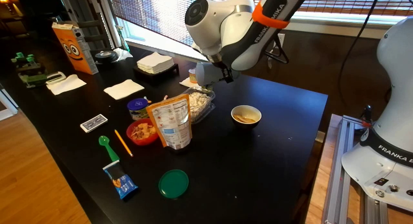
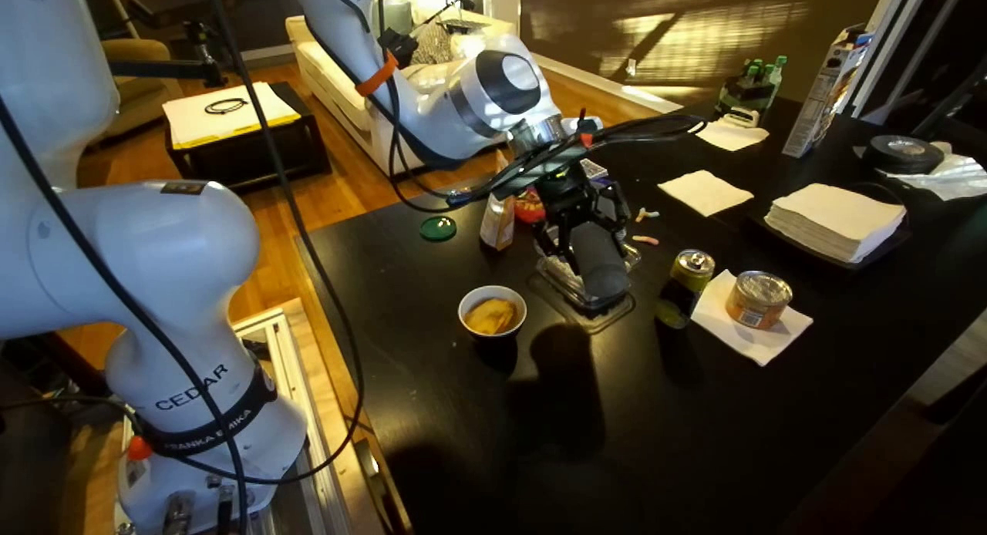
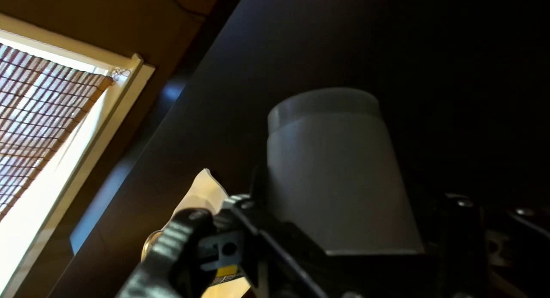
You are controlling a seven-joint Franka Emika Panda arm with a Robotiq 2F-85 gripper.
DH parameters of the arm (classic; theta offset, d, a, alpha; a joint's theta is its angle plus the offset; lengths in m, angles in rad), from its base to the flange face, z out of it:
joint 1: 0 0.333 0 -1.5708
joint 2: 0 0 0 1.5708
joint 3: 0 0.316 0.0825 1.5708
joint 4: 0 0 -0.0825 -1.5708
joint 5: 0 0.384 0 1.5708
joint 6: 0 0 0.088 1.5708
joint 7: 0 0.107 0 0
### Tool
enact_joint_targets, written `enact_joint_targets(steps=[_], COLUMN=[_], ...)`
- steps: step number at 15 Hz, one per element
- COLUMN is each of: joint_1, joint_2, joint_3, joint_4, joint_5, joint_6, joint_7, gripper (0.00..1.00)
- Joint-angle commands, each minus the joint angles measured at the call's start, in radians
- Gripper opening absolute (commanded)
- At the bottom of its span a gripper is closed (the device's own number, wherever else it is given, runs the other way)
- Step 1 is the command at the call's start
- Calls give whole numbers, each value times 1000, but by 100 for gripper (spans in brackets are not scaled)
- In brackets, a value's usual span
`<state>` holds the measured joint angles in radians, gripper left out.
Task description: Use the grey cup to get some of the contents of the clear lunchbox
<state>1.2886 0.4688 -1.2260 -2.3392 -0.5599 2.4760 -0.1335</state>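
Arm: white Franka arm [image 1: 238, 30], on a stand [image 1: 338, 172] beside the table [image 1: 219, 172], extends in across the base-side edge; wrist held at a slant above the surface.
Pincer: gripper [image 2: 590, 234] pinching the grey cup [image 3: 339, 177], a finger to either side.
Cup position: raised off the table, tilted well away from upright, near the clear lunchbox [image 1: 209, 100]; whether directly over it cannot be told.
Table surface: black, smooth, with a bluish sheen toward the corner where the window-side and base-side edges meet.
Window-side edge: square stack of white napkins [image 1: 155, 62] in a black holder [image 1: 164, 73], close by.
Opposite edge: flat, round green lid [image 1: 173, 183] toward it.
Base-side edge: bowl [image 1: 243, 124], dark outside, pale inside, chips [image 2: 492, 317] within, standing nearer this edge than the lunchbox does.
End away from the base: upright orange cardboard box [image 1: 72, 48] with a printed cartoon face.
Materials: cup smooth, tapered; lunchbox thin clear plastic, holding pale flakes [image 1: 197, 99]; glossy pouch [image 1: 174, 127] with orange borders, standing near the lunchbox.
Room: brown slatted blinds [image 1: 151, 14] at the windows [image 1: 135, 29], dark brown wall [image 1: 309, 56], wood floor [image 1: 29, 172], cream sofa [image 2: 355, 111].
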Motion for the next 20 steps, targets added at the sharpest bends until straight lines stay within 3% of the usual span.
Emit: enact_joint_targets(steps=[1,3,4,8,12,18,20], joint_1=[-78,-97,-102,-216,-398,-755,-867], joint_2=[-69,-74,-77,-93,-109,-115,-108], joint_3=[81,93,93,229,472,893,1005], joint_4=[14,14,14,15,76,195,219], joint_5=[-112,-122,-122,-227,-304,-412,-439], joint_6=[-36,-37,-37,-78,-208,-384,-409], joint_7=[80,87,87,136,166,185,179], gripper=[75,75,50,50,50,50,50])
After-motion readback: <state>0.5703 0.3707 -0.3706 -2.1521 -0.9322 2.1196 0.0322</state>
